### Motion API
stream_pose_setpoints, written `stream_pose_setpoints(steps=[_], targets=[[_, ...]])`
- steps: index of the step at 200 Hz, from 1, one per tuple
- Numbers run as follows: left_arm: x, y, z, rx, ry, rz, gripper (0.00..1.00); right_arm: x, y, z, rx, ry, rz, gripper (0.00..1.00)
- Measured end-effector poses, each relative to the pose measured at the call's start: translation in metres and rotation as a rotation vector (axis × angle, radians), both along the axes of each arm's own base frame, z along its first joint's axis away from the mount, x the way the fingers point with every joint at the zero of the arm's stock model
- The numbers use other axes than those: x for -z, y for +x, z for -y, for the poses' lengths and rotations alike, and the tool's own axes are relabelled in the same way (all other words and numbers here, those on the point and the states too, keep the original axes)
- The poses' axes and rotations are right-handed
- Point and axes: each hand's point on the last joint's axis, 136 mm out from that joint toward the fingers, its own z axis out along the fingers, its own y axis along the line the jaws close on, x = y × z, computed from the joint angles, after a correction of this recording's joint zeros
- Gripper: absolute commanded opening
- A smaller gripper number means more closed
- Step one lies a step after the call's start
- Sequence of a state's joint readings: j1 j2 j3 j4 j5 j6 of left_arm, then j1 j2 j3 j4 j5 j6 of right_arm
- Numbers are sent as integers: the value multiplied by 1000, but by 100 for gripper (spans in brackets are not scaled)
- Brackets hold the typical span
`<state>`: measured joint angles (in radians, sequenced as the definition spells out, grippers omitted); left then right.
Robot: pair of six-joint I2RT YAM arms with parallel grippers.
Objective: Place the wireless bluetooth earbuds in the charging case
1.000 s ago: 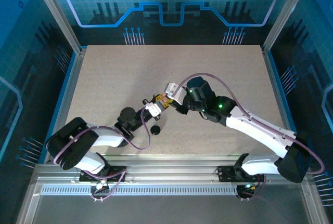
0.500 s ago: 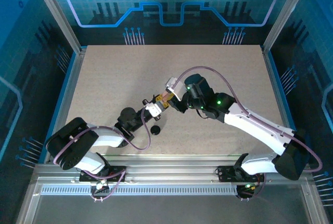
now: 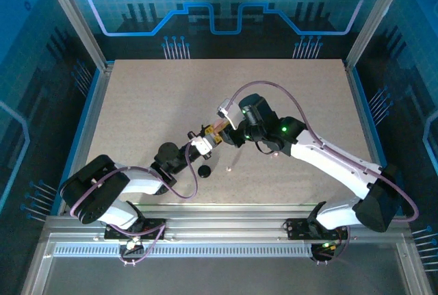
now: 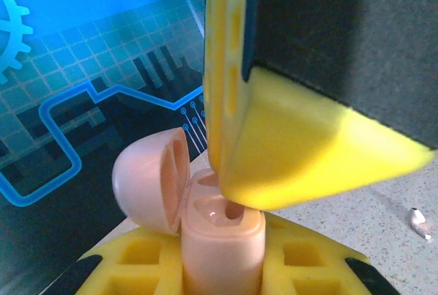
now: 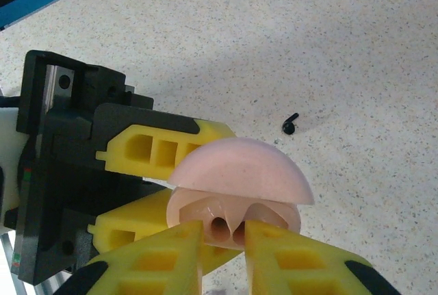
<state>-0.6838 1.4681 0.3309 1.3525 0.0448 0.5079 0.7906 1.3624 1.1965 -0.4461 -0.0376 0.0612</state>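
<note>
The pink charging case [image 4: 222,240] stands upright with its lid [image 4: 147,175] hinged open, and my left gripper [image 4: 222,267] is shut on its body. Both sockets look empty. My right gripper [image 5: 224,254] hovers just over the case [image 5: 236,172], its yellow fingers [image 4: 294,144] a little apart with nothing between them. In the top view the two grippers meet at mid-table, left [image 3: 204,142] and right [image 3: 220,131]. A whitish earbud [image 4: 419,221] lies loose on the table [image 3: 229,168]. A black earbud [image 5: 290,125] lies on the table beyond the case.
A small black round thing [image 3: 204,170] sits on the table just in front of the left gripper. The speckled beige table [image 3: 171,96] is walled by metal posts and blue panels at the sides and back.
My right gripper has edged closer over the case and its fingers have parted slightly. A whitish earbud now lies on the table right of the black round thing. The left arm has stayed still.
</note>
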Motion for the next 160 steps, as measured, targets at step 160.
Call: stream_pose_setpoints(steps=[160], targets=[[12,30,-77,-286,-185,-178,14,61,-27,32,77,-78,-338,39]])
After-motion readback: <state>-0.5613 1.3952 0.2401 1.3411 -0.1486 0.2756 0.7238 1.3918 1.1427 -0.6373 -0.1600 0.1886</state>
